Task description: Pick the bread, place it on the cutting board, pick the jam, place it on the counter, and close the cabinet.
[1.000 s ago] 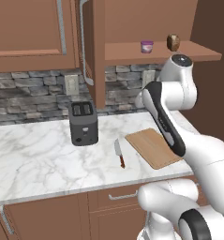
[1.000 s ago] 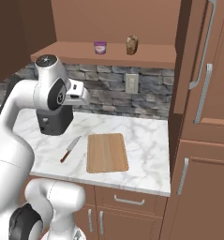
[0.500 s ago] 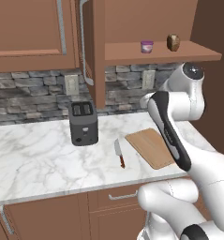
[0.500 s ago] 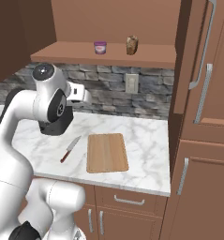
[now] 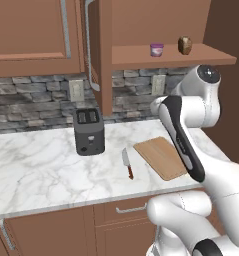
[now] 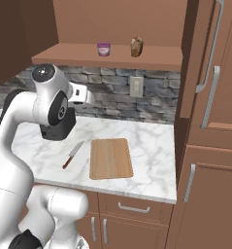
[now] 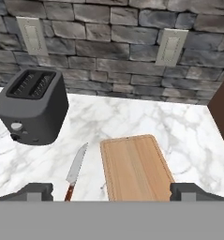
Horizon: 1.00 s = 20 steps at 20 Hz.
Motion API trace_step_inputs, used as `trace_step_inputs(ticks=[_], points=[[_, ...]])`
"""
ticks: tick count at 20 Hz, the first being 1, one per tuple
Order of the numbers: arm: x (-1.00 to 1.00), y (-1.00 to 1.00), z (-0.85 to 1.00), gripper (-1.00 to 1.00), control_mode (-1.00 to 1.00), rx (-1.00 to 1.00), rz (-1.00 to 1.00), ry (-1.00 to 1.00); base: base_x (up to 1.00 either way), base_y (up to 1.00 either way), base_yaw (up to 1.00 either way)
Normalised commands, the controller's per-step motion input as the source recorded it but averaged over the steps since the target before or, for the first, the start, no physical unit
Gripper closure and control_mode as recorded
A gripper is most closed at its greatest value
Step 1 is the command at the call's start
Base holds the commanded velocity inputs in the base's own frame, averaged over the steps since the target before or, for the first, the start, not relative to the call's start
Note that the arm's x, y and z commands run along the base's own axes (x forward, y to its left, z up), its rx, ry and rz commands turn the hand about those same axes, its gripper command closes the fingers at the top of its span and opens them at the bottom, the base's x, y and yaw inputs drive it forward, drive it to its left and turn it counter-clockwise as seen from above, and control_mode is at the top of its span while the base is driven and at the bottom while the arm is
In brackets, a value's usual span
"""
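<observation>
The bread [image 5: 185,45] [image 6: 137,46] and the purple jam [image 5: 156,49] [image 6: 104,49] stand side by side on the shelf of the open cabinet [image 5: 97,55] [image 6: 188,58]. The cabinet door swings out edge-on. The cutting board [image 5: 161,157] [image 6: 110,158] [image 7: 136,168] lies bare on the white marble counter [image 5: 36,170] [image 6: 151,146] [image 7: 179,126]. My gripper [image 7: 112,193] hangs open well above the counter and looks down at the board. Its fingertips [image 7: 36,191] stand wide apart with nothing between them.
A dark toaster [image 5: 88,131] [image 7: 33,107] stands left of the board. A red-handled knife [image 5: 127,163] [image 6: 73,154] [image 7: 75,171] lies between them. Stone backsplash with outlets [image 7: 169,47] runs behind. A tall cabinet [image 6: 214,121] borders the counter on the right.
The arm has swung a little, its upper joint shifting right in the left base view. The bread, jam, board and cabinet door have not moved. The gripper stays open.
</observation>
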Motion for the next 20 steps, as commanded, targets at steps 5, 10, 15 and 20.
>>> trace_step_inputs(ticks=[5, 10, 15, 20], points=[[-0.01, -0.11, 0.00, -1.00, -1.00, 0.00, 0.00, -0.01, 0.00, 0.00, 0.00], [-0.11, -0.13, 0.00, -1.00, -1.00, 0.00, 0.00, -0.12, 0.00, 0.00, 0.00], [-0.13, -0.04, 0.00, -1.00, -1.00, 0.00, 0.00, -0.19, 0.00, 0.00, 0.00], [-0.05, -0.03, 0.00, -1.00, -1.00, 0.00, 0.00, -0.07, 0.00, 0.00, 0.00]])
